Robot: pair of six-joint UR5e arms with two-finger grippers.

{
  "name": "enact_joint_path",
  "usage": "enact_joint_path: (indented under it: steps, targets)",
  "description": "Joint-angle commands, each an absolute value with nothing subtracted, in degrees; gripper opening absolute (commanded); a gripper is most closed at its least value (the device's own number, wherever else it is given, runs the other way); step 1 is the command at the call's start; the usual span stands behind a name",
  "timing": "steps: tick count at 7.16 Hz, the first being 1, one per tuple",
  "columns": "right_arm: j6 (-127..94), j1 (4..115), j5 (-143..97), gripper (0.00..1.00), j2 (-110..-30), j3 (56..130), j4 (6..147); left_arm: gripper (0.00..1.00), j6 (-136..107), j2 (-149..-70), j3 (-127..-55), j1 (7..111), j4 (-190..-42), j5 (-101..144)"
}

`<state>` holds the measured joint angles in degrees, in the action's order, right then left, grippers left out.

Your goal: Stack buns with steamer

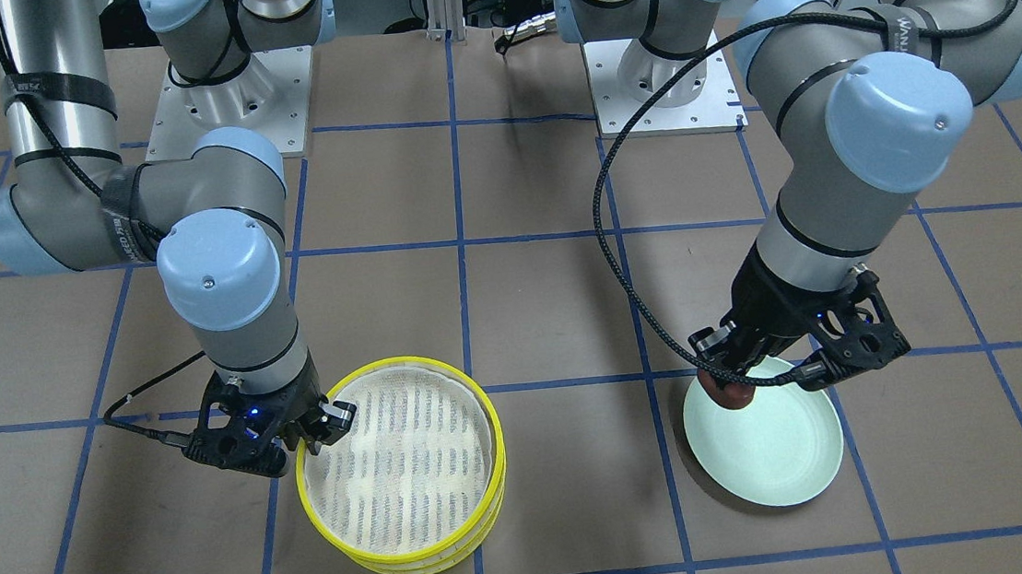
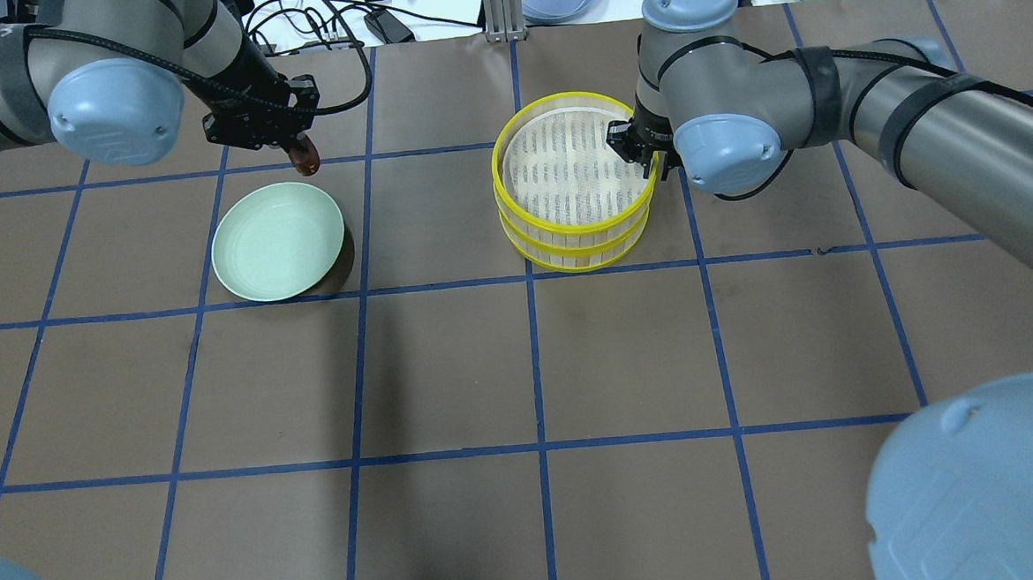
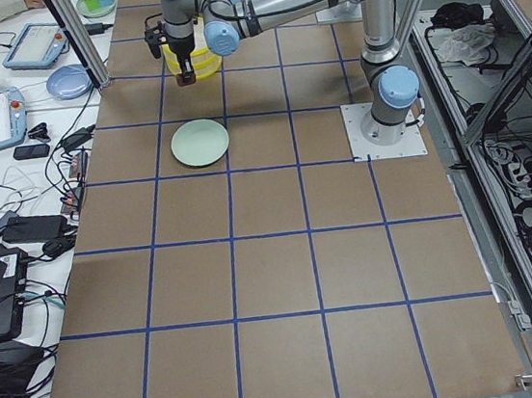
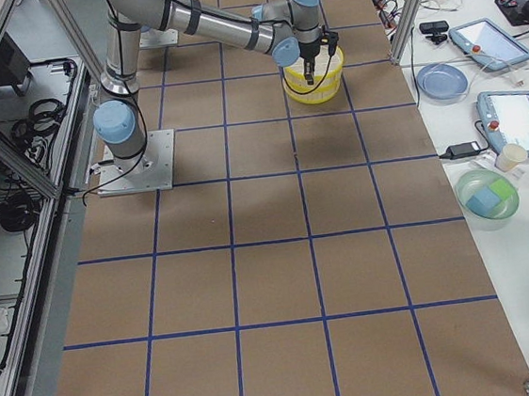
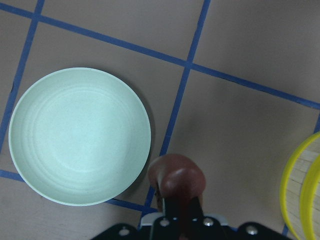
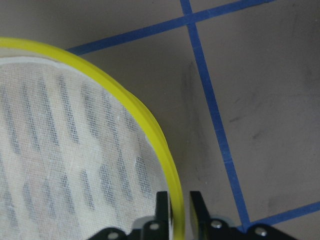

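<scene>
- Over by the pale green plate (image 5: 75,135), the left tool (image 2: 295,149) is clamped on the reddish-brown bun (image 5: 176,179). The bun hangs just off the plate's rim, on the steamer side.
- Across the counter (image 2: 450,373), the right tool (image 6: 179,209) is opening around the yellow rim of the top steamer tray (image 1: 388,364), which sits a bit off-centre on the lower tray (image 1: 434,567).
- My read: that bun goes into the top tray next. Carry it high enough to clear the rim, then lower it mid-mesh, away from the right tool.
- It looks squishy, so only let go once it touches down.
- I can't spot the cream-white bun anywhere.
</scene>
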<state>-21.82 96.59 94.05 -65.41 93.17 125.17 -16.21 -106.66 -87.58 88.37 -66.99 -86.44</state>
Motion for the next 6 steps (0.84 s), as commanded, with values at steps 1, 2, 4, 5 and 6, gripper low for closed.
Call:
enact_joint_path:
  steps: [1,2,4,5,6]
  targets:
    - [-21.45,96.42,94.13,1.00,-66.17,92.55,124.90,0.00,-25.08,-106.79,-87.54,91.57,-62.51,-82.65]
    - [-20.75,95.46,94.04,1.00,-67.83,92.37,121.59,0.00,-29.92,-107.40,-87.71,92.54,-56.92,-78.44]
    - [-16.20,93.17,93.52,1.00,-76.33,89.93,106.52,0.00,-40.12,-109.24,-88.24,96.57,-52.49,-76.11]
    - [-13.91,92.99,94.04,1.00,-81.77,89.83,97.47,0.00,-47.30,-110.64,-88.33,99.38,-49.69,-76.11]
    - [-9.10,92.99,93.17,1.00,-86.87,89.74,92.95,0.00,-52.24,-111.87,-88.33,101.49,-46.44,-76.03]
